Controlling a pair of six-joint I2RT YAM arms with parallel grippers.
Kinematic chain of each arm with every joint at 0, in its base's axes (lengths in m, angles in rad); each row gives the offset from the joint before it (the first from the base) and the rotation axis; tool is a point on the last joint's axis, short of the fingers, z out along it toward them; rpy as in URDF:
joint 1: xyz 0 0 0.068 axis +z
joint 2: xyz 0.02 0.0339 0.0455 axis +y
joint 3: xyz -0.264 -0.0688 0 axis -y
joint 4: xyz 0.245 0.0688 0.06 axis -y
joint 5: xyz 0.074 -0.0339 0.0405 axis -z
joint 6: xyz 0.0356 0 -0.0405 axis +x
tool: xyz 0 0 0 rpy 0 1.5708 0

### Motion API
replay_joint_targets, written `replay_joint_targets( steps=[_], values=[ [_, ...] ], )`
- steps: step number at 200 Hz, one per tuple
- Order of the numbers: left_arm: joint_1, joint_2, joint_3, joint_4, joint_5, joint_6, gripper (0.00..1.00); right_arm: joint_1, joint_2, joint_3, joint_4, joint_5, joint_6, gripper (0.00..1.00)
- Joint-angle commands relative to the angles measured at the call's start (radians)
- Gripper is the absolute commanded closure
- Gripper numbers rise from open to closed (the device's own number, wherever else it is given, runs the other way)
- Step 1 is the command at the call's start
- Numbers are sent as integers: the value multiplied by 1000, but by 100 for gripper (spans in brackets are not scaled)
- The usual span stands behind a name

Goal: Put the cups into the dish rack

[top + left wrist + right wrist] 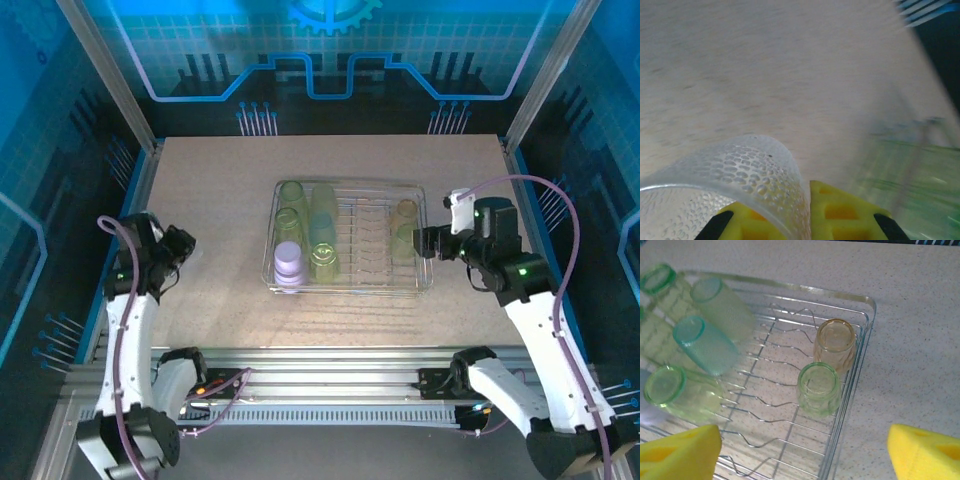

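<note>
While my left hand (800, 220) is clenched on the thin wall of a pale, translucent, dimpled plastic cup (740, 170), pinching it between the yellow pads (840, 215), I judge the step in hand to be carrying that cup to the rectangular silver wire dish rack (350, 184). The cup is at the left side of the speckled beige desk (220, 200), well apart from the rack. A one-wall pinch may let it swing, so I would keep it clear of the desk, travel level, and aim for the bare rods in the rack's middle. That gap lies between the yellow-green tumblers, the teal tumbler (705, 342) and the lavender tumbler (288, 262) on the left, and the tan tumbler (835, 340) and green tumbler (818, 387) on the right. My right hand (802, 455) is released, jaws wide, over the rack's right end and grasping nothing; it should stay out of the path. My left wrist view is blurred and cuts off the cup's lower part, so I cannot tell whether its base touches the desk.
</note>
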Motion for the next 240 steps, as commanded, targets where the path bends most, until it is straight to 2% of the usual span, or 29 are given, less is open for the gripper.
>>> replay_joint_targets(
  steps=[1, 21, 44, 80, 121, 149, 174, 240],
  values=[
    [-17, -7, 73, 104, 266, 18, 100, -53, -4, 37, 13, -79, 48, 8],
    [-84, -4, 117, 188, 368, -19, 100, -110, 23, 71, -10, -216, 77, 6],
    [-231, 20, 169, 275, 416, -43, 100, -159, 45, 93, 15, -390, 143, 5],
    [-446, 83, 194, 485, 468, -110, 100, -148, 75, 133, 86, -608, 245, 8],
    [-634, 175, 186, 786, 533, -198, 100, -86, 60, 92, 325, -728, 431, 7],
    [-753, 248, 215, 915, 548, -221, 100, -12, 70, 82, 431, -732, 496, 7],
    [-804, 286, 227, 1008, 539, -246, 100, 70, 88, 85, 481, -713, 508, 6],
    [-804, 324, 215, 1215, 539, -364, 100, 218, 156, 77, 662, -708, 586, 6]
  ],
)
